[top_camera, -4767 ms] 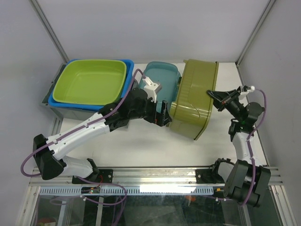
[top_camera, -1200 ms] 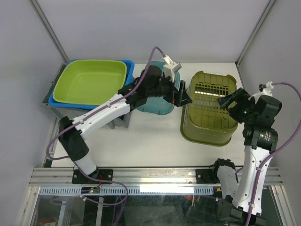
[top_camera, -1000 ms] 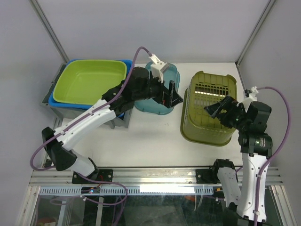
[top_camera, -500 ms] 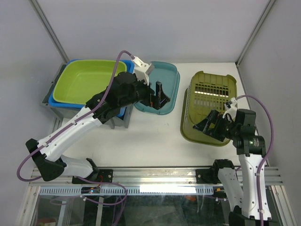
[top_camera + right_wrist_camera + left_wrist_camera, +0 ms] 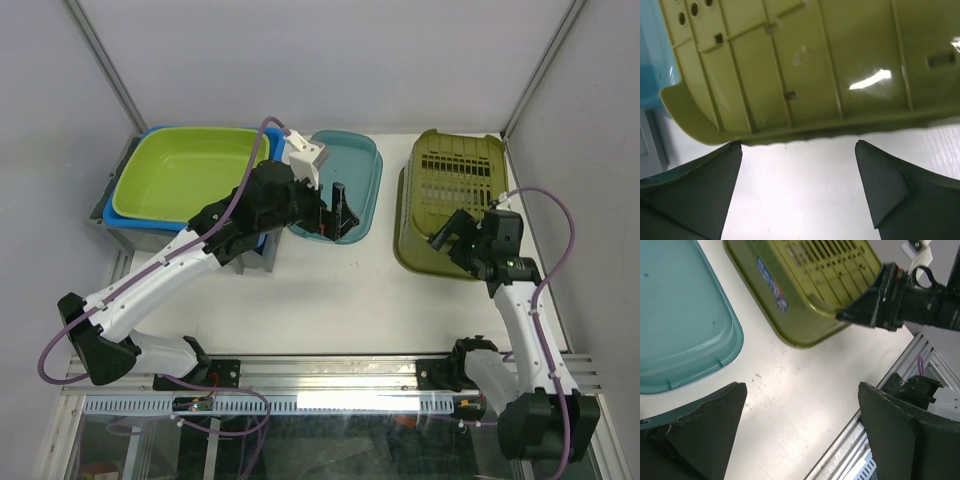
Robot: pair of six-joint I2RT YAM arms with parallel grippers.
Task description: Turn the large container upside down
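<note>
Two arms reach out over the white table (image 5: 330,300). The large olive-green plastic container with a slotted base (image 5: 455,195) sits bottom-up on the tabletop. Its rim is flat down and its ribbed, perforated underside faces the ceiling.

At the container's front edge, on the side toward the arm bases, hangs the right gripper (image 5: 452,240). Its black fingers are spread wide with nothing between them. From its own wrist camera, the container's flared rim lies just ahead of the two fingertips (image 5: 695,185). Bare table shows in the gap, and the left fingertip meets the rim, pushing the container back.

To the left of the container, across a strip of table, lies a shallow teal plastic tub (image 5: 350,180), open side up. The left gripper (image 5: 335,210) hovers over the near part of that tub, its fingers also wide apart and empty. Its wrist view looks past both fingers at the tub's corner and at the container's long side, which carries a small blue-and-white label (image 5: 773,284).

Farther left of the container, beyond the teal tub, a lime-green plastic basin (image 5: 190,170) nests inside a blue tub (image 5: 275,135). Both are stacked on a grey crate (image 5: 140,240).
</note>
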